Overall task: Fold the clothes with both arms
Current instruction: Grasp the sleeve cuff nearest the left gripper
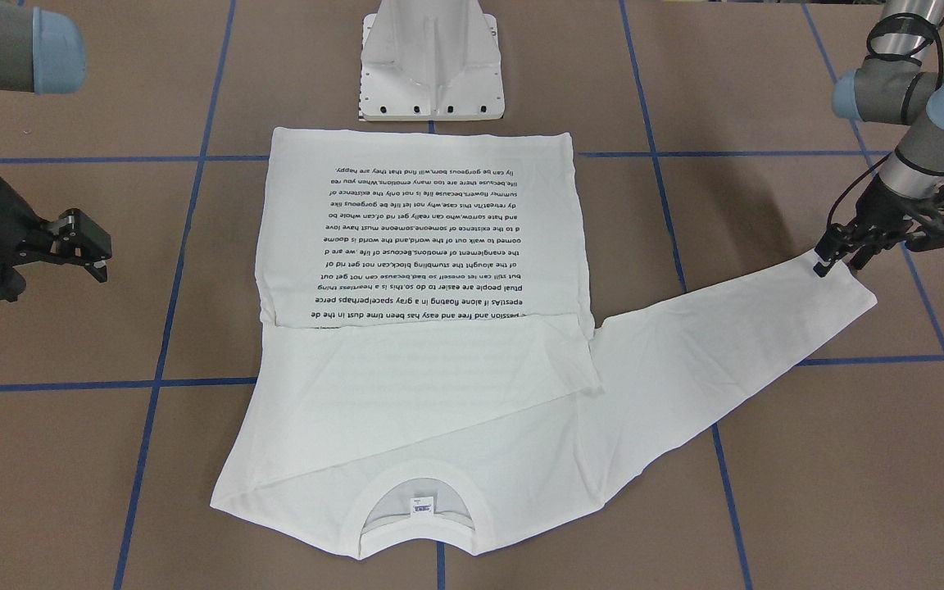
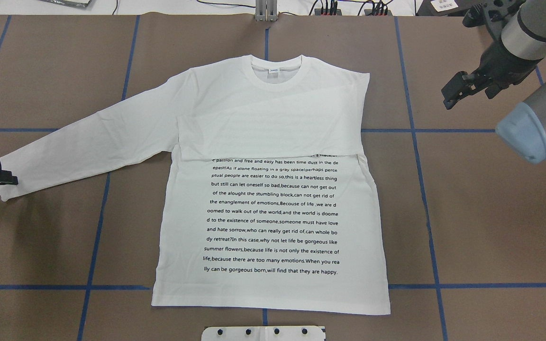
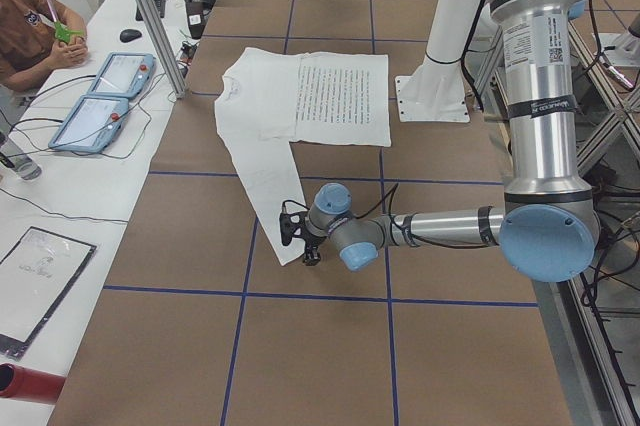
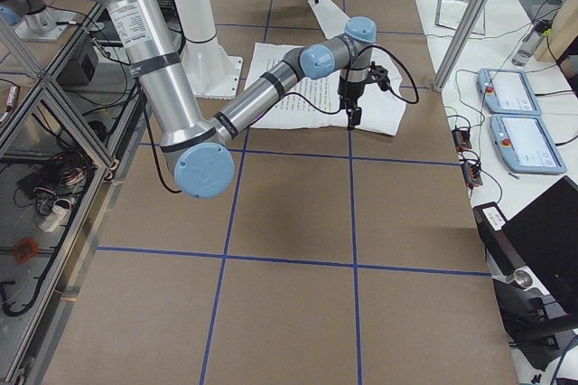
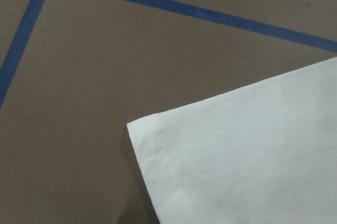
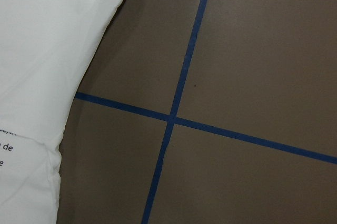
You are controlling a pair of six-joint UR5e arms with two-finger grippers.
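Note:
The white long-sleeved T-shirt [image 1: 423, 246] lies flat on the brown table, text side up, in the overhead view [image 2: 273, 213] too. The sleeve on my right side is folded across the chest [image 2: 273, 128]. The other sleeve [image 2: 88, 142] stretches out flat toward my left. My left gripper [image 1: 839, 262] is low at that sleeve's cuff [image 5: 237, 155], fingers apart at the cuff's edge; it also shows in the overhead view [image 2: 3, 180]. The cuff lies flat. My right gripper [image 1: 91, 246] is open and empty, off the shirt beside its shoulder [image 2: 455, 90].
The white pedestal base [image 1: 431, 74] stands just behind the shirt's hem. Blue tape lines [image 6: 174, 116] grid the table. An operators' desk with tablets [image 3: 100, 96] and a seated person [image 3: 30, 26] runs along the far side.

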